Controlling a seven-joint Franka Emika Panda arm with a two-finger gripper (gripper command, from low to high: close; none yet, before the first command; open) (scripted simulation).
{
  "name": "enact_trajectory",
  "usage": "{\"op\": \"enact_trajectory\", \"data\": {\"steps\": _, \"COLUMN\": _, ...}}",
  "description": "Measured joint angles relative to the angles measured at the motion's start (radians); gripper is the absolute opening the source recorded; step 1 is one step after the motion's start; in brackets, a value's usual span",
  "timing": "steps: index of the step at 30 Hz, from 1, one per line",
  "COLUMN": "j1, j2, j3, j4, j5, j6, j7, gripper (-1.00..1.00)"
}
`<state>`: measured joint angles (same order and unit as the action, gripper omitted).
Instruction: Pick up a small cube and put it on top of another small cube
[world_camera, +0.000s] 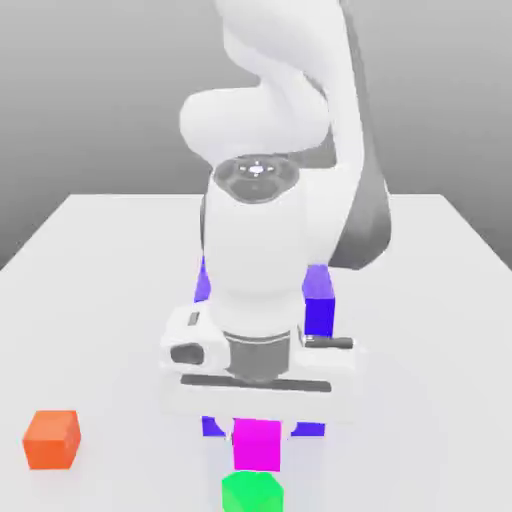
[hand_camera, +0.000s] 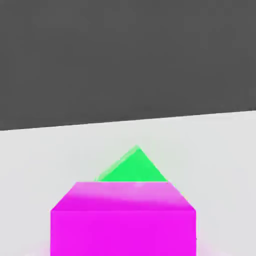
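Fingers (world_camera: 256, 425) are drawn in only partway and clamped on the small magenta cube (world_camera: 257, 445), which hangs under the white hand in the exterior view, held off the counter (world_camera: 110, 290). Their tips are hidden behind the hand's body and the cube itself. Taking the magenta cube as the landmark: directly under it, with its top face close beneath, sits the small green cube (world_camera: 252, 493) on the counter; whether the two touch cannot be told. In the hand view the magenta cube (hand_camera: 123, 220) lies nearest the camera, and the green cube (hand_camera: 134, 167) shows past its far edge, turned so that a corner points away. Behind the magenta cube in the exterior view stands the big blue-violet block (world_camera: 319, 300), mostly covered by the arm, with parts of it showing on both sides of the wrist. Well off toward the exterior view's left of the magenta cube, an orange cube (world_camera: 52, 439) rests alone on the counter.
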<state>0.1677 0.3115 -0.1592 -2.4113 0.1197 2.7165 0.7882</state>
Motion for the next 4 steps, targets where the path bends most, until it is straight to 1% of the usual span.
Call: {"op": "enact_trajectory", "data": {"steps": 4, "j1": 0.0, "j2": 0.0, "j3": 0.0, "j4": 0.0, "j5": 0.0, "j6": 0.0, "j7": 0.0, "gripper": 1.0}}
